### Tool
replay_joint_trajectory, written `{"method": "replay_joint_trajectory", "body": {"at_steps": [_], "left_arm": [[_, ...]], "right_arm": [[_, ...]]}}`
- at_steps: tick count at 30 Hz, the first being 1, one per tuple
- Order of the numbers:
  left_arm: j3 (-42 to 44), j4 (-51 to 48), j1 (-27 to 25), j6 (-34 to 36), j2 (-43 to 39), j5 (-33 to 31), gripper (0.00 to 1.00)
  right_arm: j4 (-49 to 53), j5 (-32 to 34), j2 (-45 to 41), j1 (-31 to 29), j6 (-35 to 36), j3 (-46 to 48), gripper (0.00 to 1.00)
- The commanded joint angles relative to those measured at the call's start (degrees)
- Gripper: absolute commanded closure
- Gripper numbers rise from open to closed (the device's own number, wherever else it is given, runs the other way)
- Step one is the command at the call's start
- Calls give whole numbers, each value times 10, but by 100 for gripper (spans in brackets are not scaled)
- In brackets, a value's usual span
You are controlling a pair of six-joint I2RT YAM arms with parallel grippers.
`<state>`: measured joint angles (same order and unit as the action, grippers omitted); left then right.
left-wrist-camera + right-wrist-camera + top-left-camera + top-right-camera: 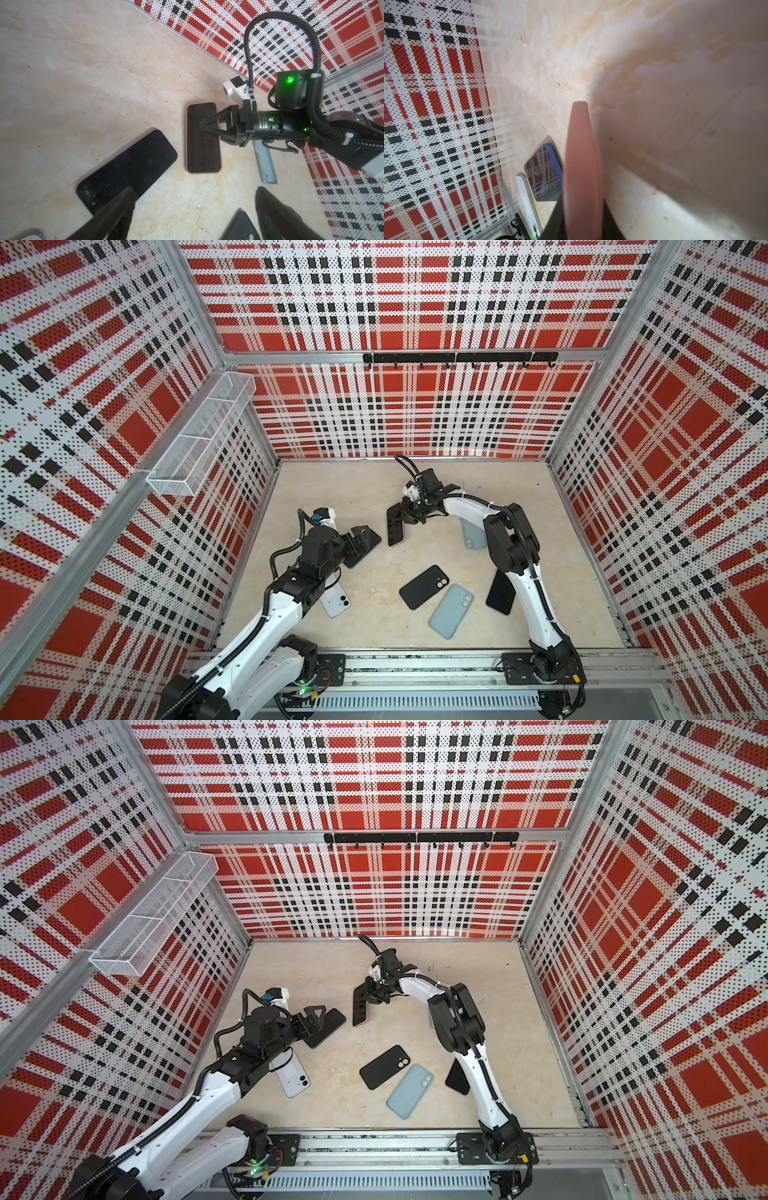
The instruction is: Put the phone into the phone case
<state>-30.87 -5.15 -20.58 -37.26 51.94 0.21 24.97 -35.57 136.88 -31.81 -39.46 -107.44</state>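
Your left arm (266,626) reaches forward from its base, elbow bent and wrist low. The left hand (194,192) points more sideways than down with its fingers spread wide, holding nothing. Your right arm (536,605) rises, folds at the elbow and curls back toward the middle. The right hand (201,128) is pinched narrow on the pink-edged phone (202,149).

The right arm (534,601) hides part of the black phone (500,595) beside it.
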Motion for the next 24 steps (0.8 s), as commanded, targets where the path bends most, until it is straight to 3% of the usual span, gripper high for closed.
{"method": "replay_joint_trajectory", "body": {"at_steps": [1,9,11,19,24], "left_arm": [[-6,18,6,-2,-2,2,8],[-5,22,17,-7,-3,6,6],[-7,16,19,-11,-1,1,1],[-45,-111,20,-25,-31,-107,1],[-21,-119,23,-39,-123,-177,1]], "right_arm": [[-47,3,1,-8,-16,14,74],[-56,26,-12,-14,-16,44,65],[-58,35,-20,-16,-10,56,63],[-52,116,-88,-15,31,99,45],[-35,210,-173,-15,72,127,34]]}}
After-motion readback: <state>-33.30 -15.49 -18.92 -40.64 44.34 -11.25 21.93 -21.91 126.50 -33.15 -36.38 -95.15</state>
